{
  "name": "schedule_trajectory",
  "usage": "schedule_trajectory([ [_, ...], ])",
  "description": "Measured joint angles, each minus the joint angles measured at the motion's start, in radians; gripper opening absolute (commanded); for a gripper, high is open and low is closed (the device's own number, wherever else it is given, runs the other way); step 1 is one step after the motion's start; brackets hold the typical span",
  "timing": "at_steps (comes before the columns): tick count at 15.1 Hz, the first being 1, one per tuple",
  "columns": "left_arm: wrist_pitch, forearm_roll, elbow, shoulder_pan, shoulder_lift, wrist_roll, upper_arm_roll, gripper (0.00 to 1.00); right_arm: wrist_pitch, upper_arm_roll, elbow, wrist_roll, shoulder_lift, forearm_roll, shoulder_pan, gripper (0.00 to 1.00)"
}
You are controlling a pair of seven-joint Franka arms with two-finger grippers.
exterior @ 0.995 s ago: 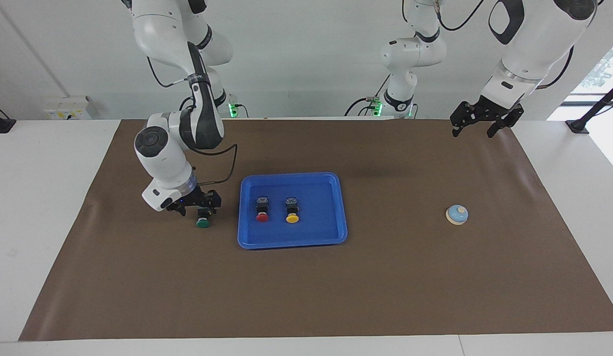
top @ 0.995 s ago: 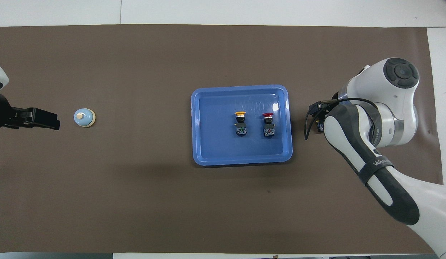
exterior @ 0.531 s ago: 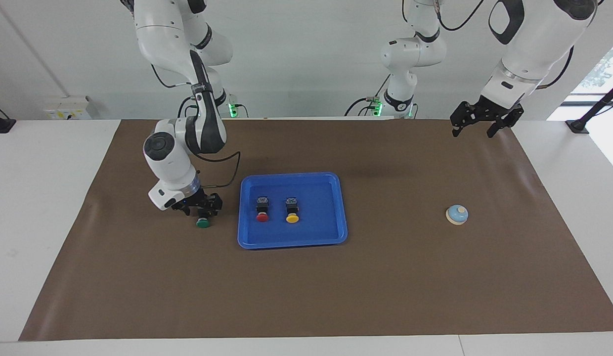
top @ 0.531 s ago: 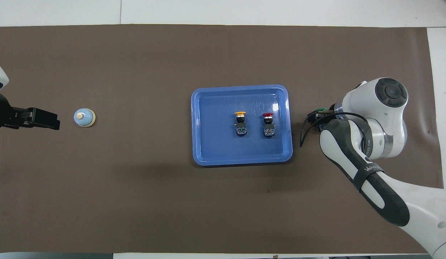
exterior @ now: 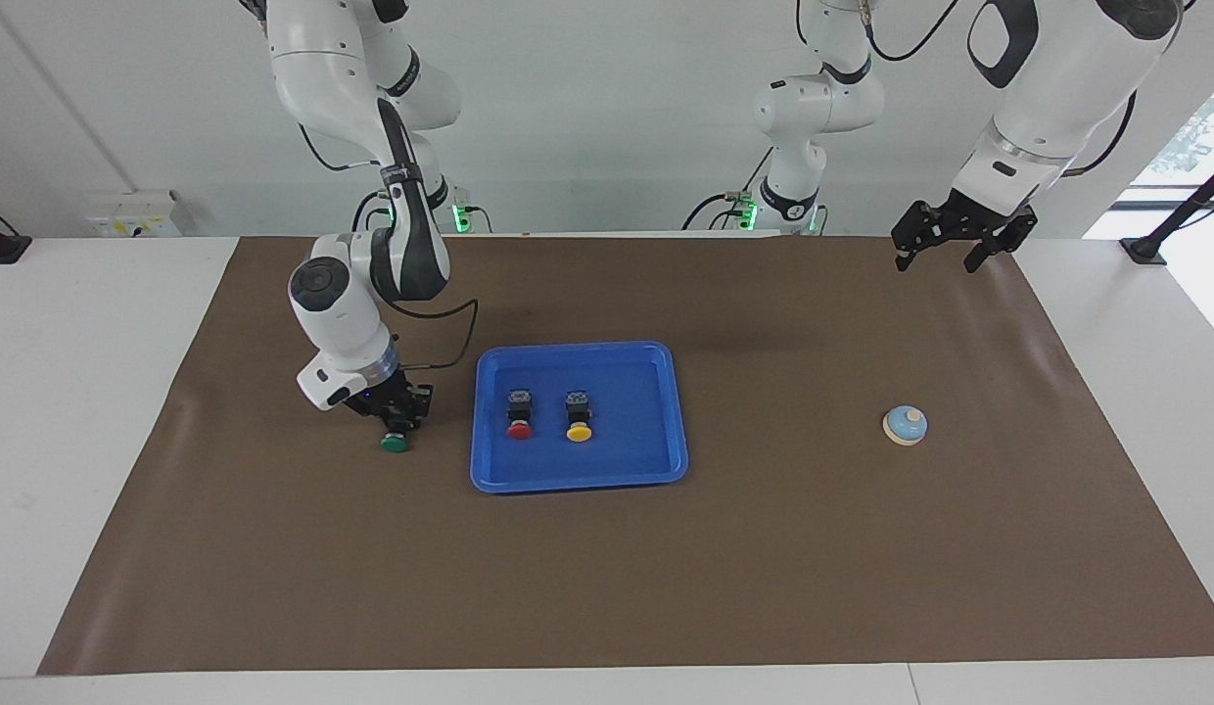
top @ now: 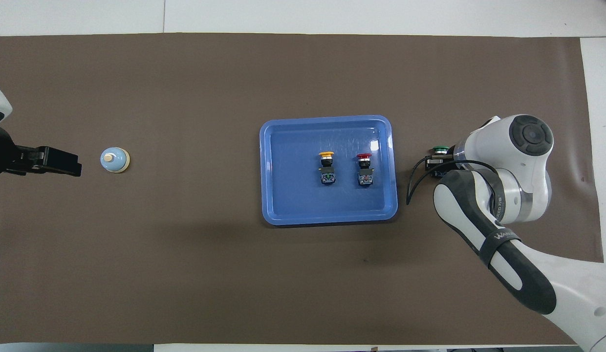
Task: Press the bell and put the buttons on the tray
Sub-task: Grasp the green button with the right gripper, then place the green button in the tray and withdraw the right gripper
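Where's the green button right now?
The green button is on the brown mat beside the tray, toward the right arm's end of the table, with the right gripper down on it. It is not in the tray yet.

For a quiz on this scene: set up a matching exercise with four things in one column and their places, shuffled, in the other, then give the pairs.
Things:
1. green button
2. red button
3. bell
4. left gripper

Places:
A. in the blue tray, beside the yellow button
B. alone on the brown mat, toward the left arm's end
C. at the right gripper, beside the tray
D. raised over the mat's end on the left arm's side

Pairs: 1-C, 2-A, 3-B, 4-D
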Motion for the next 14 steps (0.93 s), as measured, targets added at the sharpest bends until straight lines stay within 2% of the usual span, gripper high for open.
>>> schedule_trajectory([
  [3, 0.000, 0.000, 0.000, 0.000, 0.000, 0.000, 0.000, 1.00, -0.014, 0.009, 0.007, 0.000, -0.004, 0.000, 0.002, 0.00],
  [5, 0.000, 0.000, 0.000, 0.000, 0.000, 0.000, 0.000, 1.00, -0.071, 0.023, 0.045, 0.006, -0.014, 0.002, 0.034, 0.00],
  [10, 0.000, 0.000, 0.000, 0.000, 0.000, 0.000, 0.000, 1.00, -0.246, 0.033, 0.260, 0.230, -0.016, 0.008, 0.237, 0.00],
  [14, 0.000, 0.000, 0.000, 0.000, 0.000, 0.000, 0.000, 1.00, -0.264, 0.035, 0.380, 0.370, 0.065, 0.032, 0.361, 0.00],
])
